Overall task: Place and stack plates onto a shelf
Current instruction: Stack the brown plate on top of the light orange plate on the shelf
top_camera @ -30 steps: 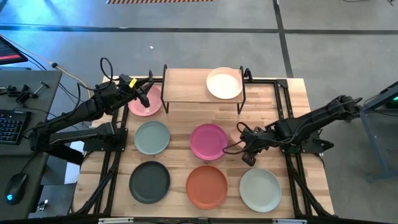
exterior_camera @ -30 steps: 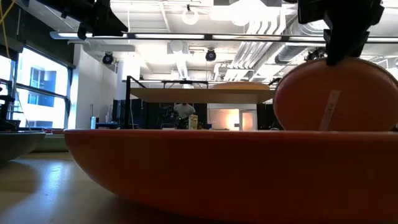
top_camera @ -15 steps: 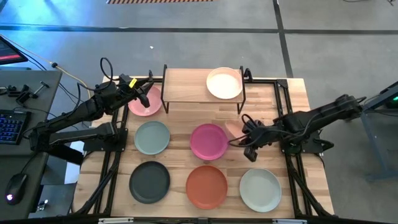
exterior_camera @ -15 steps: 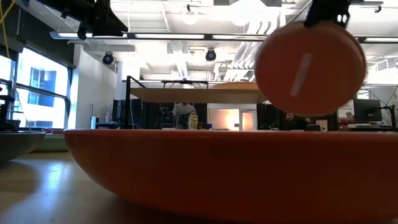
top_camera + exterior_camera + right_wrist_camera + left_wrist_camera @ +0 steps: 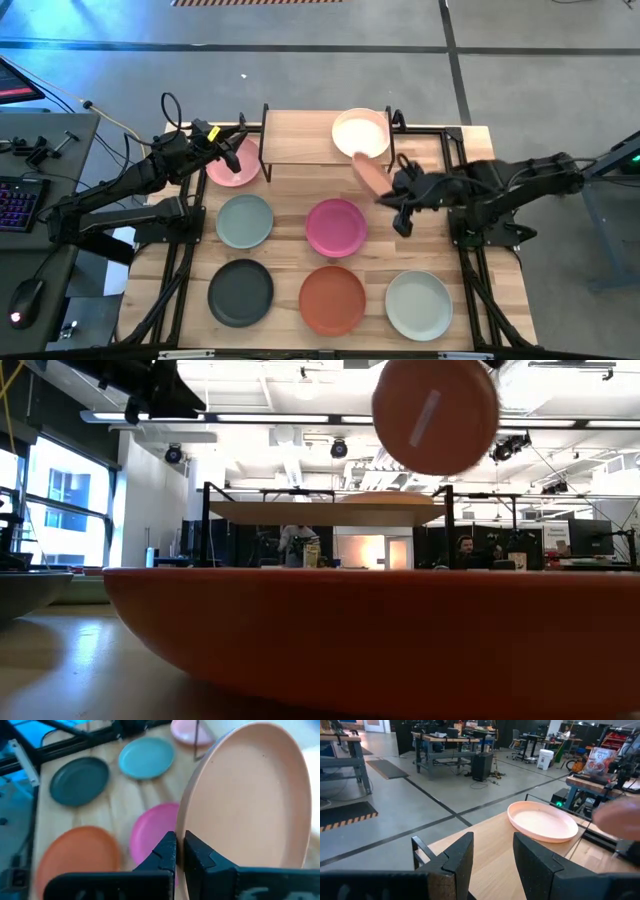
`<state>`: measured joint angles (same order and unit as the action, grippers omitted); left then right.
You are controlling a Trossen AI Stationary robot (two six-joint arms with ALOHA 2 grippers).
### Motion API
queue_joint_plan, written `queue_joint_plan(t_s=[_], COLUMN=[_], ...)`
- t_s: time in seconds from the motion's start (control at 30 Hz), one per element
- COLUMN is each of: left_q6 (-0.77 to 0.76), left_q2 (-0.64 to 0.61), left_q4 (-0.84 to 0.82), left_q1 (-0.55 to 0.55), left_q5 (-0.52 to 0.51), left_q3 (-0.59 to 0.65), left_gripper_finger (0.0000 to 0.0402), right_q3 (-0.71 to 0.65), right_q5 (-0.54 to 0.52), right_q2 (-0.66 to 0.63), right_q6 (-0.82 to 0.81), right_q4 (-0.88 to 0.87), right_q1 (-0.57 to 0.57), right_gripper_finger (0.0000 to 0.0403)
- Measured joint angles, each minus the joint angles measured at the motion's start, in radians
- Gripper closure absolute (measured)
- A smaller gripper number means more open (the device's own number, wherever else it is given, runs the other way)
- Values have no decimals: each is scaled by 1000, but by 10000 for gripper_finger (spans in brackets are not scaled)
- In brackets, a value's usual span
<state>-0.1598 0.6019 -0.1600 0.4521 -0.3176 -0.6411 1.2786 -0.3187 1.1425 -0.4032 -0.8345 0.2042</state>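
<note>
The table (image 5: 470, 150) carries the show, and at its back edge sits the shelf (image 5: 300, 140) — a low wood-topped riser on black legs, with the cream plate (image 5: 360, 130) resting flat on its right half. Out front lie six more plates, all flat: light pink (image 5: 236, 172), sage green (image 5: 244, 220), magenta (image 5: 336, 227), charcoal (image 5: 240, 292), terracotta orange (image 5: 332, 299) and pale mint-white (image 5: 419, 304).

The peach-tan plate (image 5: 372, 175) is off the table, pinched at its rim by the right gripper (image 5: 398, 193), just in front of the shelf's right end. It hangs on edge — face turned sideways, its broad disc near upright, leaning toward the cream plate.

It looks stiff and light, with a matte finish that should give the pads some bite. A rim hold is the natural grip, though a plate pinched at one edge may swing, and probably needs tipping flat before it stacks.

The left gripper (image 5: 228, 150) waits over the light pink plate, fingers (image 5: 457, 862) apart, holding nothing.
</note>
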Motion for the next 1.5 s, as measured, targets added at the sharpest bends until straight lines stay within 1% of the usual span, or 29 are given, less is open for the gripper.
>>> queue_joint_plan(t_s=[0.2,0.33,0.6,0.77,0.83,0.93,1.07,1.3,1.4,1.5], left_q6=[-31,-47,-65,-74,-74,-74,-74,-74,-73,-73], left_q2=[0,0,0,0,0,0,0,0,0,0], left_q4=[0,0,0,0,0,0,-1,-1,-1,-1], left_q1=[0,0,0,0,0,0,0,0,0,0], left_q5=[1,1,0,-8,-8,-12,-33,-37,-39,-39], left_q3=[0,0,0,0,0,0,0,0,0,0], left_gripper_finger=[273,273,273,273,273,273,273,273,273,273], right_q3=[70,93,96,96,96,96,96,96,96,96], right_q5=[18,76,235,357,386,398,398,396,368,315], right_q2=[0,0,15,65,94,136,178,242,271,300], right_q6=[235,368,637,828,909,1020,1128,1226,1269,1300], right_q4=[0,0,3,7,9,8,-22,-65,-66,-69], right_q1=[-131,-231,-455,-578,-614,-652,-676,-689,-688,-686], right_gripper_finger=[403,403,403,403,403,403,403,403,403,403])
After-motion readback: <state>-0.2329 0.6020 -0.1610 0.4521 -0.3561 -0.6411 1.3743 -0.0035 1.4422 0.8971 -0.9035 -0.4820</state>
